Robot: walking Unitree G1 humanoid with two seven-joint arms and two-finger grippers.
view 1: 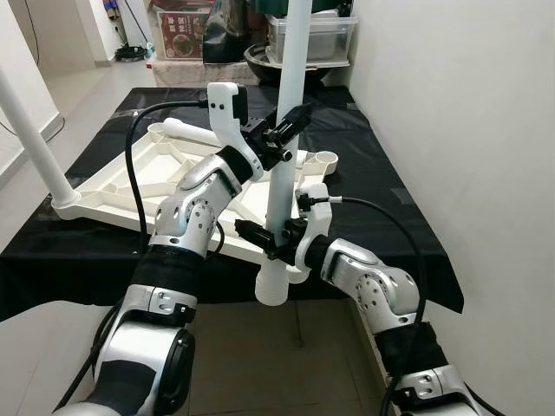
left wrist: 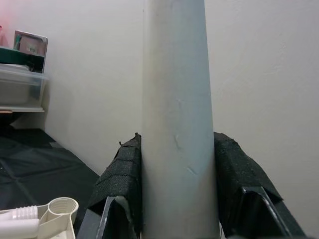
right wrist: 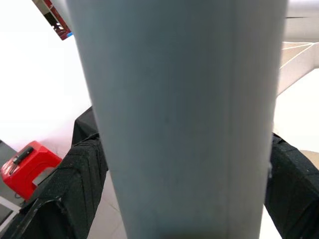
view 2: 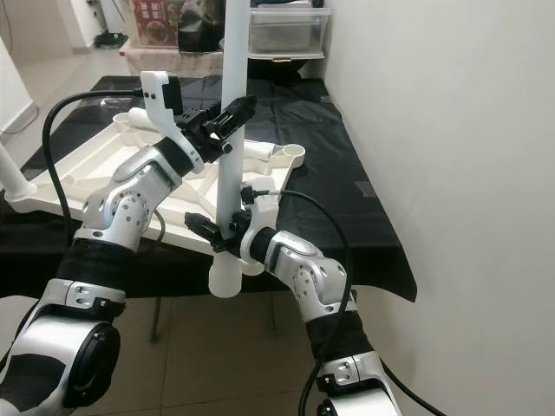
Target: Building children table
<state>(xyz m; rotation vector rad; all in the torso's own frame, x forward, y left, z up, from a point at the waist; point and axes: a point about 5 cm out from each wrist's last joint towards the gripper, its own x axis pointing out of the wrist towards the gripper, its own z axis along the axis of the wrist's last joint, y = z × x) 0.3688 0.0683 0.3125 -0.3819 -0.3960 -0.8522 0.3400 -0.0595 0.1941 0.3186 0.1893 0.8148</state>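
Note:
I hold a long white table leg [view 1: 289,78] upright at the front edge of the black-covered table [view 1: 381,217]. My left gripper [view 1: 284,136] is shut on it higher up, and my right gripper [view 1: 271,239] is shut on it lower down. The leg's wide lower end [view 1: 271,288] hangs below the table edge. In both wrist views the leg [left wrist: 174,124] [right wrist: 179,119] sits between black pads [left wrist: 122,184] [right wrist: 65,194]. The white tabletop [view 1: 165,169] lies upside down on the cloth. A leg [view 1: 35,139] stands in its left corner, and an open socket [view 1: 326,159] is at its right corner.
Another white leg [view 1: 186,132] lies across the far side of the tabletop. A white wall [view 1: 468,130] runs close along the right. Behind the table are a clear storage box [view 1: 314,36], a dark bowl [view 1: 260,57] and a red carton [view 1: 180,35]. Tiled floor lies below.

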